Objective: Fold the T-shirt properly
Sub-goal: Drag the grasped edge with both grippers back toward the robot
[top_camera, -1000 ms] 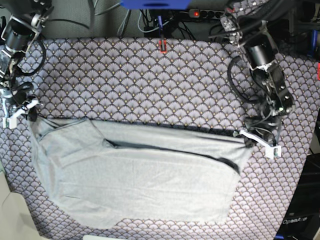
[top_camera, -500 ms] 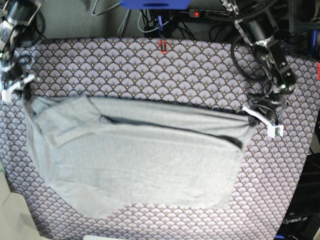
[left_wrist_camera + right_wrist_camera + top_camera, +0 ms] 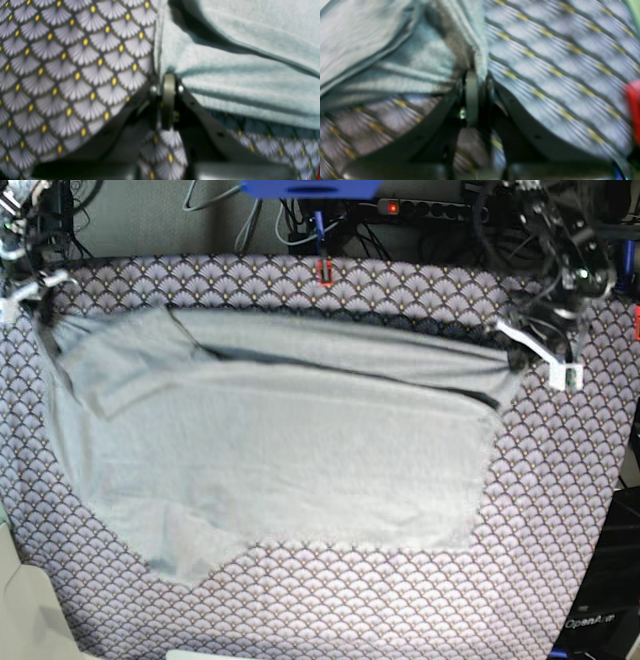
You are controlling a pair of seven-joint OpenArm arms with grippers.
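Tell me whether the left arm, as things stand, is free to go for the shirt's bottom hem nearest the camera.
Probably not yet. The left gripper is shut on the T-shirt at its far edge, so it would have to let go first. Otherwise nothing lies on the patterned cloth between it and that hem.

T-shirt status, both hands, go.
Left hand shut on T-shirt edge; right hand shut on the opposite corner. Shirt stretched between them across the patterned cloth, lower half draped flat. Nothing in the way.
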